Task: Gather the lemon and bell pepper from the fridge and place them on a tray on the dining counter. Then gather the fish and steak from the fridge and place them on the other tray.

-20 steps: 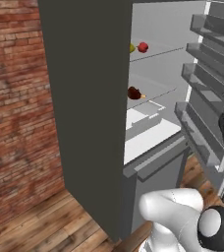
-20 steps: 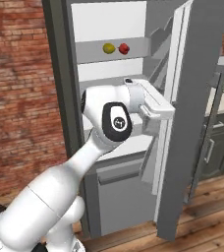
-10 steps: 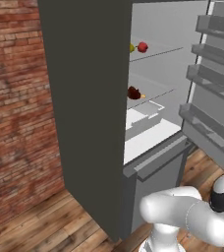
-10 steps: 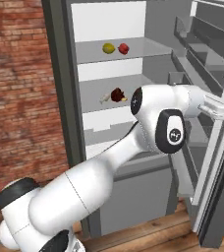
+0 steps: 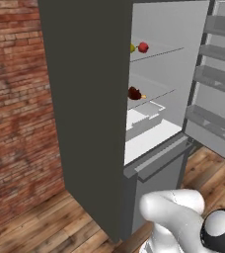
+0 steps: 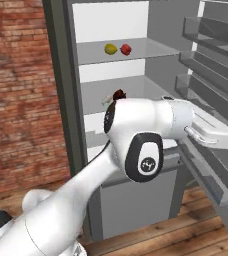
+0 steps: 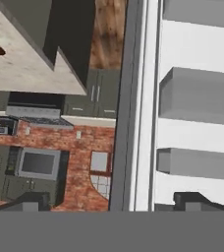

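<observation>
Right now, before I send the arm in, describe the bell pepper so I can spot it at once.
Look inside the open fridge, at the upper glass shelf. Two small things sit side by side there; the bell pepper is the glossy red rounded one on the right, while its neighbour, the lemon, is yellow and oval.

One fridge (image 6: 61, 100), one lemon (image 6: 110, 49), one bell pepper (image 6: 126, 49), and seemingly one steak (image 5: 134, 93)
</observation>
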